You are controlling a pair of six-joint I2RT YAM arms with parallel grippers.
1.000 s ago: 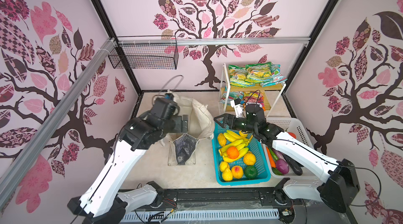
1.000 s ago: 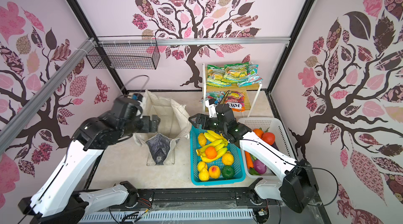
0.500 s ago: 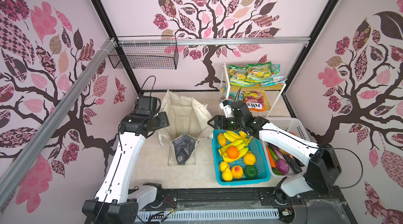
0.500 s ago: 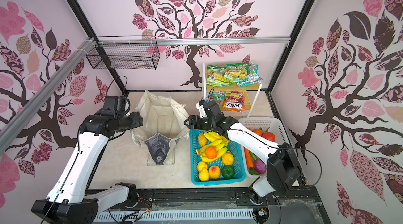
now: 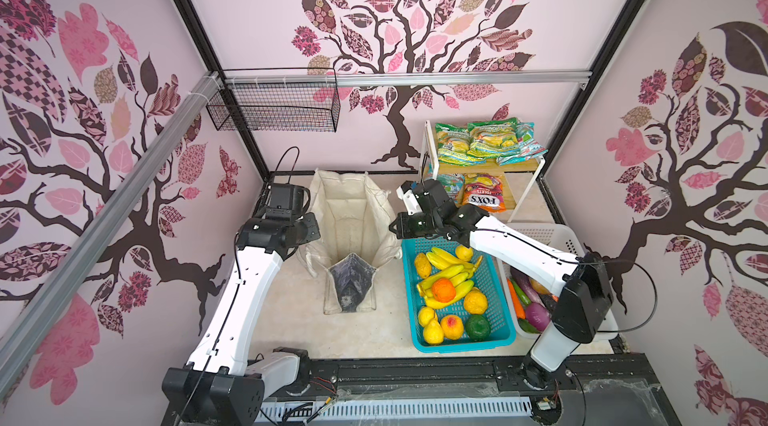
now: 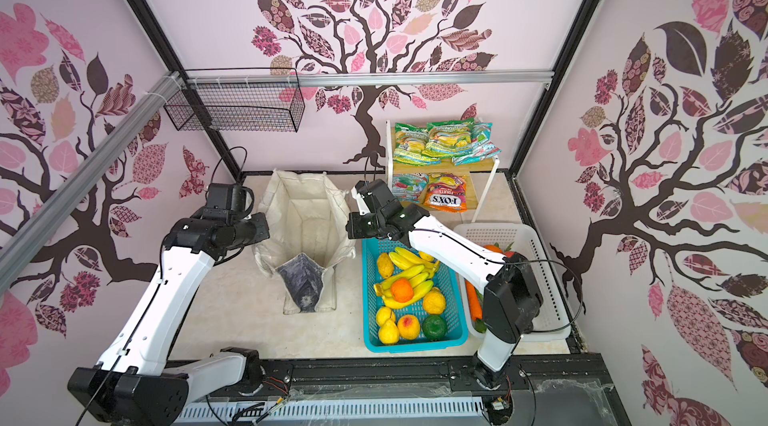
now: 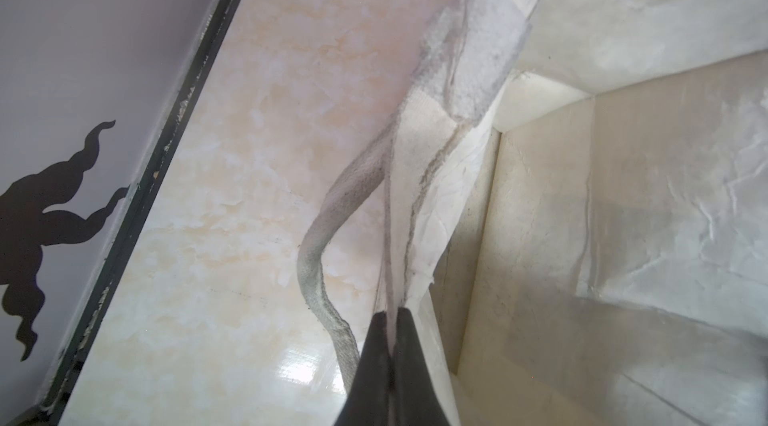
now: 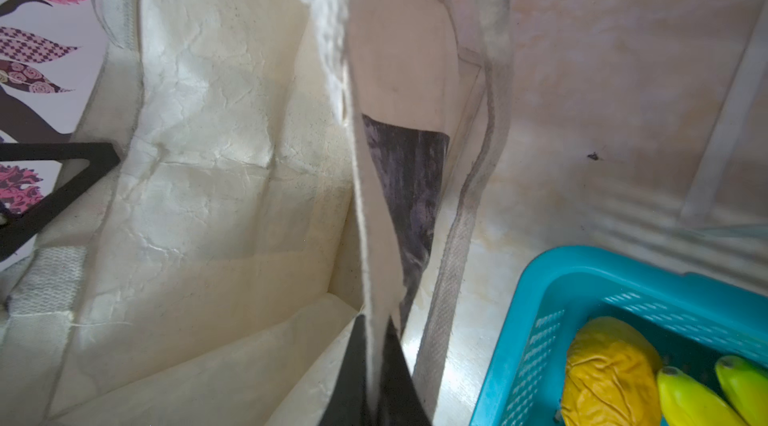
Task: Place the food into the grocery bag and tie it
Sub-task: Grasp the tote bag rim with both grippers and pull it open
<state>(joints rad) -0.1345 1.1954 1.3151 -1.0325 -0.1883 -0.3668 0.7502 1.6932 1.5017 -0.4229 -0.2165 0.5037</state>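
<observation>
Pale marbled tabletop spreads under both arms. Nearest the front, on the right, a teal basket holds toy fruit: a yellow banana bunch with an orange lying on top of it, and yellow, peach and green pieces around them. Just beside it, further right, a white basket holds vegetables, partly hidden by the right arm.

Left of the teal basket stands the grocery bag, mouth open upward, its dark grey panel facing the front. The arms reach its rim from opposite sides. The left gripper has its jaws pressed together on the bag's left edge — thin fabric runs between the fingertips, and a strap handle hangs loose just beside them. The right gripper pinches the right edge the same way, near the teal basket's far corner.

Behind, a small shelf carries green and teal snack packets on top and an orange FOX'S packet below — all outside the bag. A wire basket hangs on the tree-patterned back wall.
</observation>
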